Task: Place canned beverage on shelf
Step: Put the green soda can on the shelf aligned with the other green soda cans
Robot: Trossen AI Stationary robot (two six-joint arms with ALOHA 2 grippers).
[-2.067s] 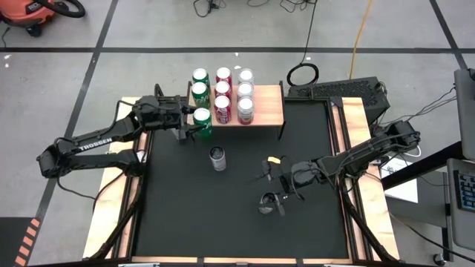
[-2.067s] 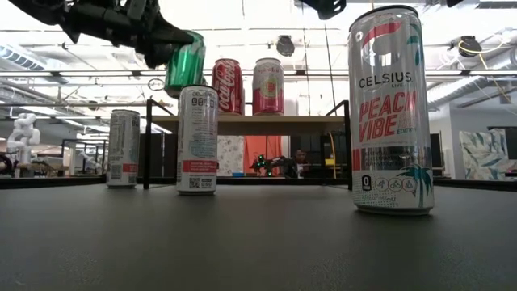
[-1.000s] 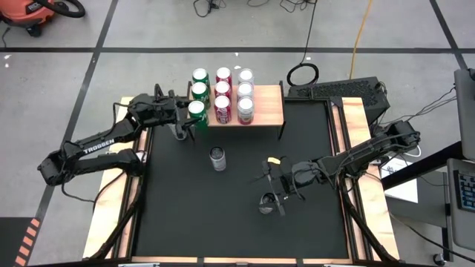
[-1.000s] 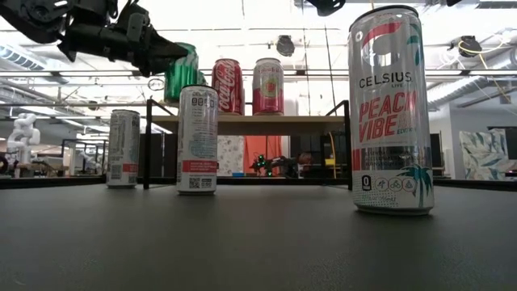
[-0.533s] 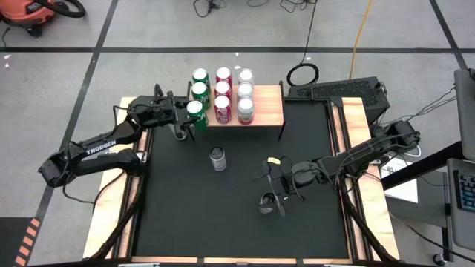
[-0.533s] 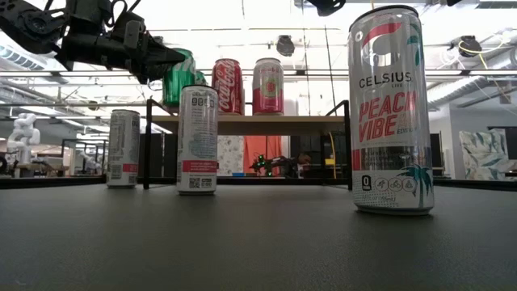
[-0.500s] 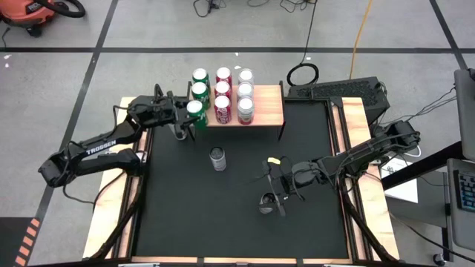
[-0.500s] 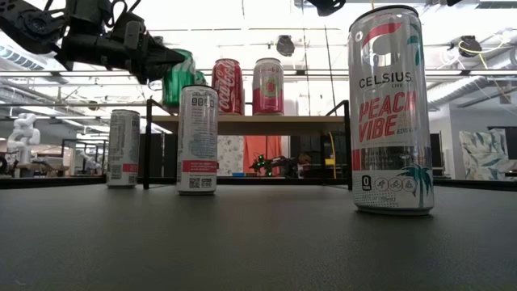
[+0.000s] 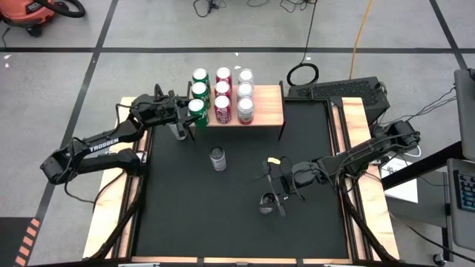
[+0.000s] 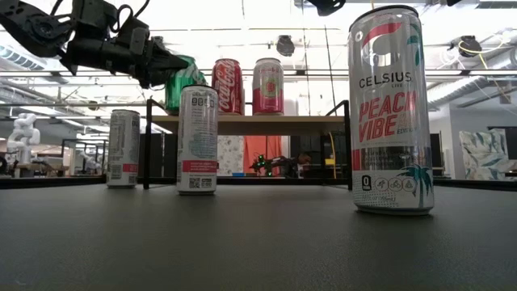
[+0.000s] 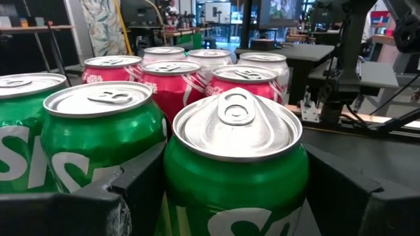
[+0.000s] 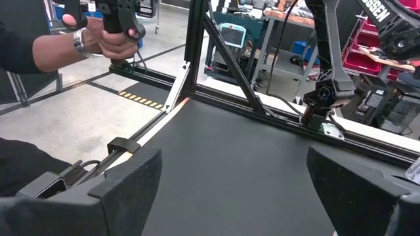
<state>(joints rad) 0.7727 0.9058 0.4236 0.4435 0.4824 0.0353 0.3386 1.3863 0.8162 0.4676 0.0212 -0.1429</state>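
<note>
The shelf (image 9: 268, 108) stands at the mat's far edge and bears rows of green, red (image 9: 222, 88) and pale cans (image 9: 245, 91). My left gripper (image 9: 194, 115) reaches level from the table's left and is shut on a green can (image 9: 196, 107) at the shelf's near left corner, beside the other green cans (image 11: 98, 131). The low view shows this can (image 10: 179, 84) right at the shelf top (image 10: 275, 124); whether it rests there I cannot tell. My right gripper (image 9: 277, 185) hangs open over the mat's right half, with nothing between its fingers (image 12: 125, 180). My left gripper pinches the green can's side wall (image 11: 177, 190) below the rim, one finger (image 11: 134, 190) on each side. The fingers come level from the table's left. The can stands nearly upright, top up, close against the neighbouring green can.
Loose cans stand on the black mat: a tall white one (image 9: 217, 158) mid-table, a Celsius can (image 9: 267, 204) near my right gripper, and another white can (image 10: 123, 148) under my left gripper. A person's hands (image 12: 108, 36) show beyond the table in the right wrist view.
My left gripper has sunk a little with the green can, bringing it down toward the shelf top at the near left corner. Its hold has stayed the same.
</note>
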